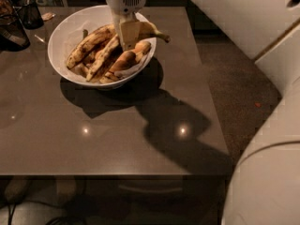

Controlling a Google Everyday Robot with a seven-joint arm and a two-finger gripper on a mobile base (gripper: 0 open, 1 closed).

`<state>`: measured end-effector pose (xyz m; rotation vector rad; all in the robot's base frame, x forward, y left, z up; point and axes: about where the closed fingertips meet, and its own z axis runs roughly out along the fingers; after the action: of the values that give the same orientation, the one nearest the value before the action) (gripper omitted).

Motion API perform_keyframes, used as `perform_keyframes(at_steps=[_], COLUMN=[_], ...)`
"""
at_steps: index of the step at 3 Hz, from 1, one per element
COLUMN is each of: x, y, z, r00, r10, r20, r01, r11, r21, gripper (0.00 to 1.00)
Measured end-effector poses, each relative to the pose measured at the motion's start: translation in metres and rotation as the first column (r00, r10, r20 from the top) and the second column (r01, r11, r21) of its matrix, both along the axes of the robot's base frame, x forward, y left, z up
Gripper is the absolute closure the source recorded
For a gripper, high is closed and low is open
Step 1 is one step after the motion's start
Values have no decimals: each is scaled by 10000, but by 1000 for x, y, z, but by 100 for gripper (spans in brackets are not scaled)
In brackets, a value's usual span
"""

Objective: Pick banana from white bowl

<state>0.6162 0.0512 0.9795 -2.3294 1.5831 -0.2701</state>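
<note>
The white bowl (pixel 60 42) stands at the back left of the dark table and holds several brown-spotted bananas (pixel 101 55). My gripper (pixel 129 35) hangs from above over the bowl's right side. It is shut on the banana (pixel 151 30), a yellow one. The banana's end and thin stem stick out to the right over the bowl's rim. The rest of that banana shows to the left of the fingers, reaching down to the bowl's front.
The brown table (pixel 117 135) ends at a right edge with dark floor (pixel 239 83) beyond. A black object (pixel 10 29), a dark cup (pixel 30 13) and a small wrapper (pixel 47 16) sit at the back left. My white arm (pixel 262 172) fills the right side.
</note>
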Motion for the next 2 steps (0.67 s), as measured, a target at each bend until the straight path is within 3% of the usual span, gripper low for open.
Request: perform_keyframes(at_steps=[1,2], x=[-12,-34], y=[-4,-9], z=[8,17], r00=[9997,9989], r10=[233,437], r20=[-92,-182], r01=[-225,-399], r11=[9964,9837], r21=[820,1755], gripper=[100,100])
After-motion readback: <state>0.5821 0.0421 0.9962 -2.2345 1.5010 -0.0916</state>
